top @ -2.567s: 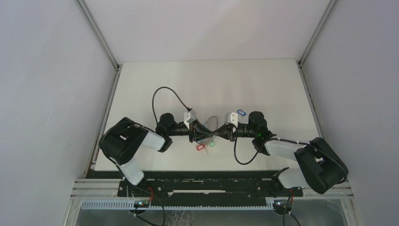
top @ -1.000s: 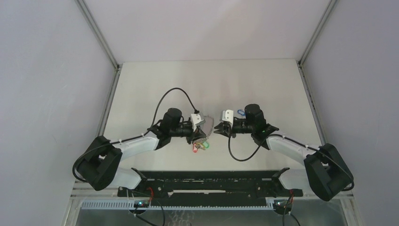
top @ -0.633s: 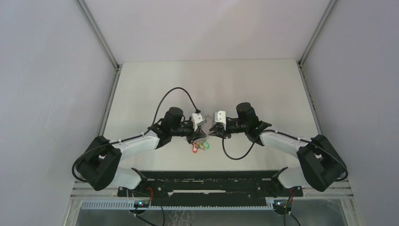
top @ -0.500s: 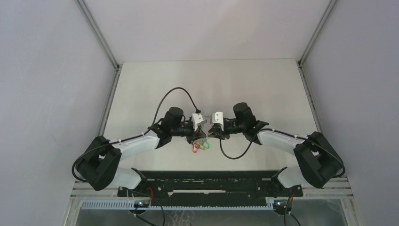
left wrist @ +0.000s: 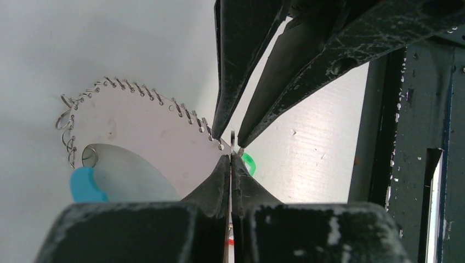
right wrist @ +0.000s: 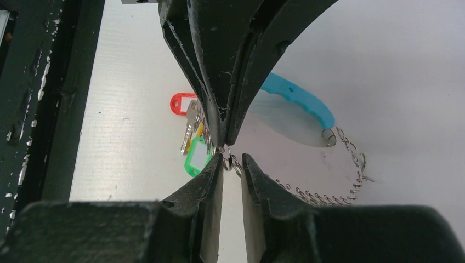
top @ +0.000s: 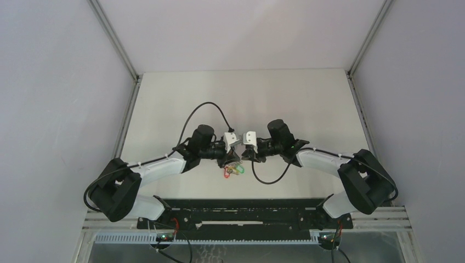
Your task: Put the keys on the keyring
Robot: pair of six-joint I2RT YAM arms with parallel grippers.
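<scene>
My left hand [left wrist: 230,159] is closed, pinching the wire of the keyring [top: 233,169], which sits between both hands over the near middle of the tabletop [top: 307,98]. My right hand [right wrist: 229,161] meets it tip to tip, fingers slightly parted at the wire. A red tag [right wrist: 181,103], green tag [right wrist: 196,160] and yellow tag [right wrist: 299,98] hang from the ring. The green tag's white insert is too small for me to read. I cannot tell where the blue-headed key is.

Nothing legible here — no words, labels, brand marks, numbers or signs can be read in any view.
</scene>
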